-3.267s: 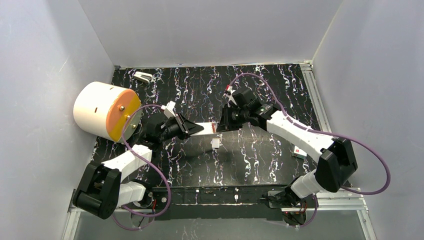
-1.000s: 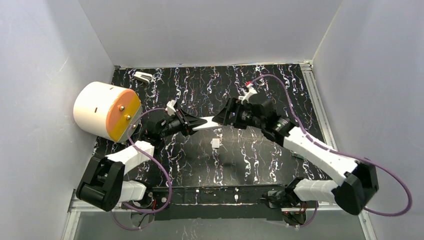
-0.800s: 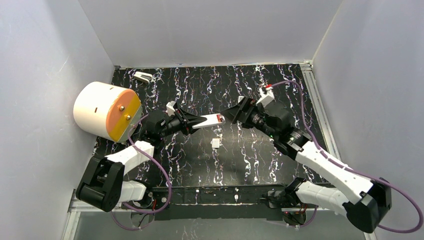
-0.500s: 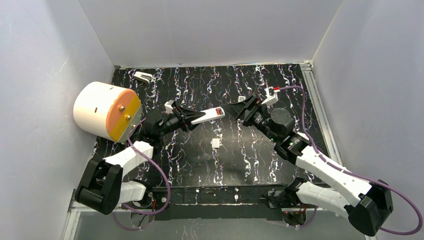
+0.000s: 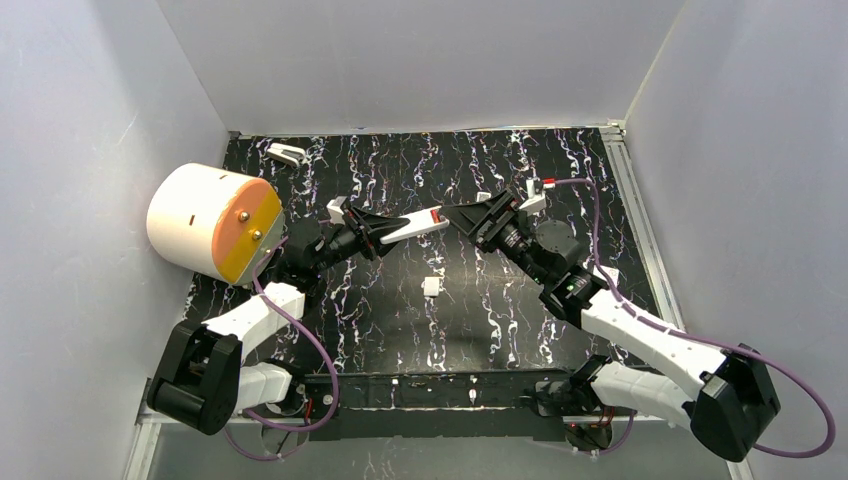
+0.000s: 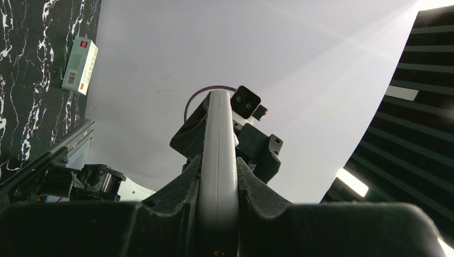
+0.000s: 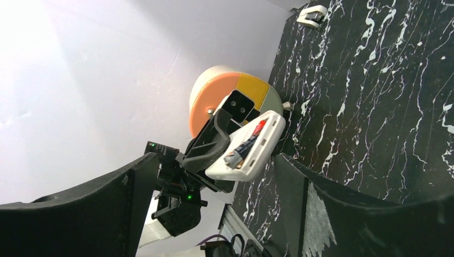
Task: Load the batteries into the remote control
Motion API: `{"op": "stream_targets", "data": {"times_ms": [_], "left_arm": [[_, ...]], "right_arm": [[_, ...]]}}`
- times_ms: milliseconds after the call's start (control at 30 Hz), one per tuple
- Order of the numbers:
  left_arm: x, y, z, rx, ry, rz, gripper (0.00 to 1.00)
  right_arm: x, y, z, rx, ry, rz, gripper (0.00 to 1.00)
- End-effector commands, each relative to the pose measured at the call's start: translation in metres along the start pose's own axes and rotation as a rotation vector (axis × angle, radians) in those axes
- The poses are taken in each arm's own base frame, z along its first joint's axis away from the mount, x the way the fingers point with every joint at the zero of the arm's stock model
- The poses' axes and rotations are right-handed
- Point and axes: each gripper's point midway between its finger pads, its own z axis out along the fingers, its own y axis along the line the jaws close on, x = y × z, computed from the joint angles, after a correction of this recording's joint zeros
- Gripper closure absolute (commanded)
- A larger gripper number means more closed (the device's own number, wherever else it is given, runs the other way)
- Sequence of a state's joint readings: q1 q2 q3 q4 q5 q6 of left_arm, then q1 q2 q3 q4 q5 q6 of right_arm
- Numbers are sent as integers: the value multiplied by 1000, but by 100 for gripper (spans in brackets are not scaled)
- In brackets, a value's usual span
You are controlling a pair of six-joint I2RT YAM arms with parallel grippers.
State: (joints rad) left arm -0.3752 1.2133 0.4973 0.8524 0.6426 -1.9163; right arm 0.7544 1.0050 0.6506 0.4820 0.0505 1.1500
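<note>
Presently, left gripper (image 5: 368,227): clamped shut on remote control (image 5: 412,223), raised at centre frame.
battery (image 7: 247,143): one seen lying in the remote's open compartment.
right gripper (image 5: 464,214): spread wide, nothing held, just right of the remote's tip.

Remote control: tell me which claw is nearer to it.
Left. The left claw is shut on the remote control, gripping one end. The right claw is open just off the free end; whether it touches cannot be told.

We see only the remote control's (image 6: 217,118) thin edge from the left wrist; the left gripper's (image 6: 218,166) jaws hide its near end.
</note>
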Motion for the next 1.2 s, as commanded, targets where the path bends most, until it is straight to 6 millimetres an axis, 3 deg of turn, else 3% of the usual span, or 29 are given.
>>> {"op": "stream_targets", "data": {"times_ms": [0,700,1167], "left_arm": [[15,-33,-3,83,33,60,100],[15,-27,-1,70,43,87,100],[33,-52,-1,116,113,226,100]], "right_arm": [[-3,15,5,-72,-14,43,15],[-1,-1,21,-1,-10,49,42],[8,-16,26,46,12,114,55]]}}
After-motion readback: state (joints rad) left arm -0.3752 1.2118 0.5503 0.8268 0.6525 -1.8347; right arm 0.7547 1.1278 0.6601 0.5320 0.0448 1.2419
